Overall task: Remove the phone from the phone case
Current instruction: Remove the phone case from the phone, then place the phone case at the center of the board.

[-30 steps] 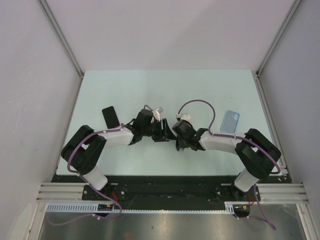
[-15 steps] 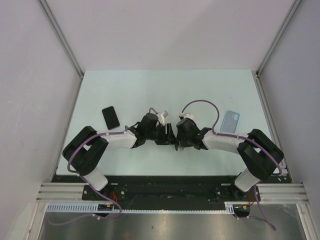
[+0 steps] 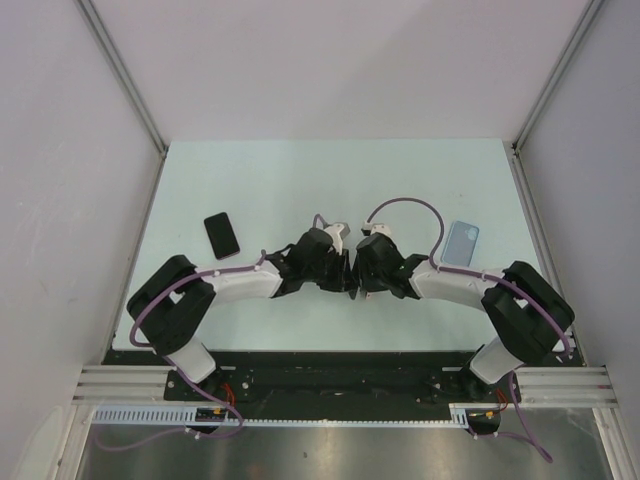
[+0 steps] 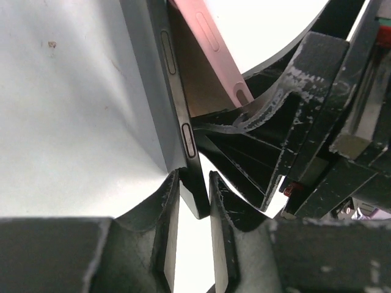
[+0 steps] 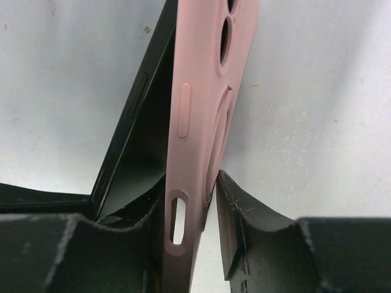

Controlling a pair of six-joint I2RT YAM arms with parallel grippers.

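A little nearer than the table's point(image 3: 300, 180) middle, the left gripper point(image 4: 194, 183) pinches the phone point(image 4: 178, 116); the right gripper point(image 5: 190, 190) clamps the case point(image 5: 195, 104). They splay apart, seemingly joined at 1 end, so removal looks partly done.

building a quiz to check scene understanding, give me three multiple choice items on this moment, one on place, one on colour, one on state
1. Where on the table does the light blue case lie?
A) on the right side
B) on the left side
C) at the far edge, in the centre

2. What colour is the held case in the right gripper?
A) green
B) pink
C) yellow

3. How does the phone in the left gripper stand to the held case?
A) fully seated in it
B) angled off it, with a gap between them
C) lying flat under it on the table

Answers:
1 A, the top view shows it well right of centre.
2 B, the right wrist view shows pink between the fingers.
3 B, both wrist views show a wedge-shaped gap.
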